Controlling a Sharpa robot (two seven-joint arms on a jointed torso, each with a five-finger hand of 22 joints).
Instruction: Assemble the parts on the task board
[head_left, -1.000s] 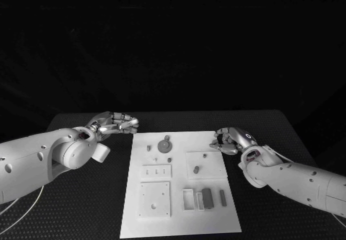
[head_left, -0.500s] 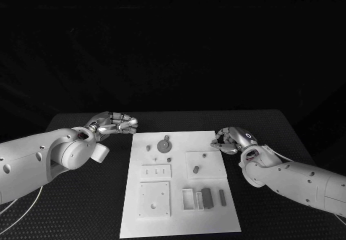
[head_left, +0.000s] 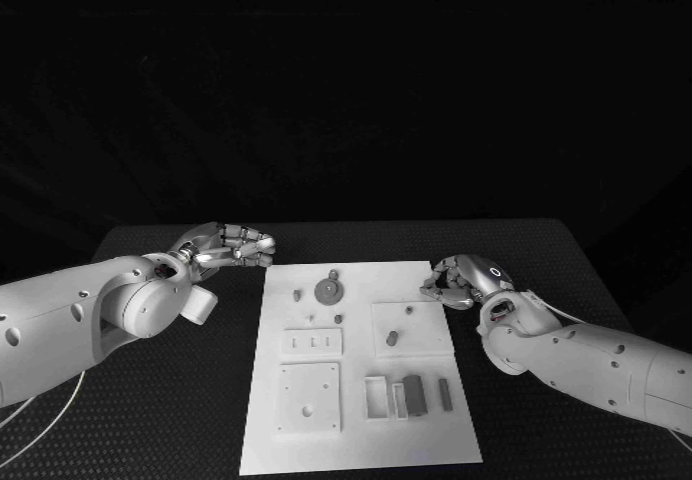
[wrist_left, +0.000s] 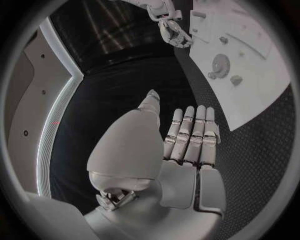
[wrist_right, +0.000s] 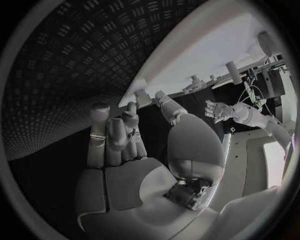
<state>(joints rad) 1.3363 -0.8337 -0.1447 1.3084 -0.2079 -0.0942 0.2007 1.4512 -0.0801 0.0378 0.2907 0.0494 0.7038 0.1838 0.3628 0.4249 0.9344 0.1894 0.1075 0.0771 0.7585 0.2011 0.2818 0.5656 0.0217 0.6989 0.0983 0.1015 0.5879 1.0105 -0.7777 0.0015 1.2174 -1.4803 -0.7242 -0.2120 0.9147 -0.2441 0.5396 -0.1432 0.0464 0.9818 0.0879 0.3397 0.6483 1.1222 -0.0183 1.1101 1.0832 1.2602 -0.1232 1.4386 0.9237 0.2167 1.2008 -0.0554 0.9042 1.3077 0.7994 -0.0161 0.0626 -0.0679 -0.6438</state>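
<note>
Task board (head_left: 361, 365): white plate lying flat at the middle of the black table (head_left: 548, 250), carrying several small grey parts, among them a round gear-like piece (head_left: 330, 290) near the far edge and upright bars (head_left: 415, 393) in the near right section. Head view: left robot hand (head_left: 231, 247) off the board's far left corner, over the table, fingers curled in with nothing seen between them; right robot hand (head_left: 459, 281) just beside the board's right edge, fingers likewise curled, nothing visibly held. Left wrist view: left robot hand (wrist_left: 184, 145) shows fingers straight and laid side by side, thumb apart, nothing in the palm; board (wrist_left: 250, 75) lies beyond it with the gear-like piece (wrist_left: 220, 63) on it. Right wrist view: right robot hand (wrist_right: 122, 135) holds nothing, fingertips near the board's edge (wrist_right: 187, 65). Risk, as a judgement: no part is in hand yet, and the parts are small and closely set; a reach from the right edge could nudge the board or knock over neighbouring pieces, and a poor pinch could drop a part.
</note>
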